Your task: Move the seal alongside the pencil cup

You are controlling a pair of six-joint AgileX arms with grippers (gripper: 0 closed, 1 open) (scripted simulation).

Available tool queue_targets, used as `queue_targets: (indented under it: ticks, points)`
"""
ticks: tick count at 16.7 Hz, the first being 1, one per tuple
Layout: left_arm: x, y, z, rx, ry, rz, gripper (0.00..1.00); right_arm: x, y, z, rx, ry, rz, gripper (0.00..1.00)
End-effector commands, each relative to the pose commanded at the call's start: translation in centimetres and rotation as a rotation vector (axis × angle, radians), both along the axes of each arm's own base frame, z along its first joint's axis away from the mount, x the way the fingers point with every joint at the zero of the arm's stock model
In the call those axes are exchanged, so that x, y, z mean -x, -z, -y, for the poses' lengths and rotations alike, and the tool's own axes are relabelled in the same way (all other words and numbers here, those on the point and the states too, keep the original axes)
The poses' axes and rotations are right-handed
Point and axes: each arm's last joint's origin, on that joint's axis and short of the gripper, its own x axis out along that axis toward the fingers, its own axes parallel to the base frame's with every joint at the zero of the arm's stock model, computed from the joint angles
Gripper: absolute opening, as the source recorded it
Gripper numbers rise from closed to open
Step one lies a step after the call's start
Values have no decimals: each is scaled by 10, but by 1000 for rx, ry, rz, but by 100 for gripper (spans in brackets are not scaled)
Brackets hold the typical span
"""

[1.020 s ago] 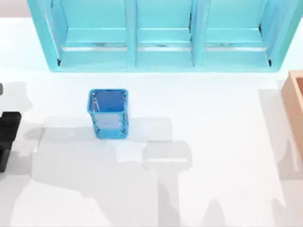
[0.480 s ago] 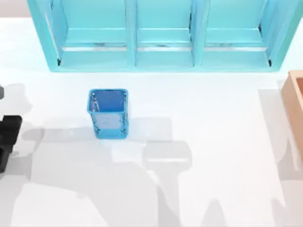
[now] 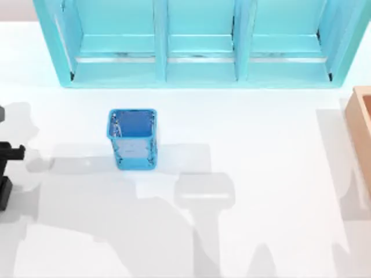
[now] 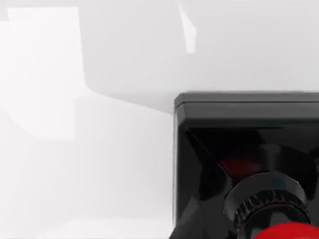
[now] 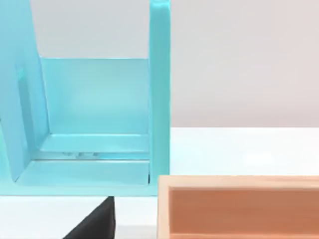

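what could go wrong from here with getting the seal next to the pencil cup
The seal sits very close under the left wrist camera, while the top view has the left arm at the table's left edge, so a grasp may land off-centre on its knob. The pencil cup is tall and narrow: a low sideways carry could tip it. The shelf unit stands just behind the cup, leaving little room on that side.

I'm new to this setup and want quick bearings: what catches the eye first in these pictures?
The big turquoise shelf unit along the table's far edge stands out, with the blue pencil cup upright in front of its left part. At the table's left edge sits the black left arm; its wrist view shows the seal, red knob on black block, up close. A tan wooden box sits at the right edge.
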Motion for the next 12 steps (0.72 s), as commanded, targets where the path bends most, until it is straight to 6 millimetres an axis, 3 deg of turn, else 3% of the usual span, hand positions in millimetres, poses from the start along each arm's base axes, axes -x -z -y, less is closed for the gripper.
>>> queue_targets:
  ticks: [4,12]
  points:
    - [0,0,0,0,0,0,2,0,0,0,0,0,0,100]
    - [0,0,0,0,0,0,0,0,0,0,0,0,0,100]
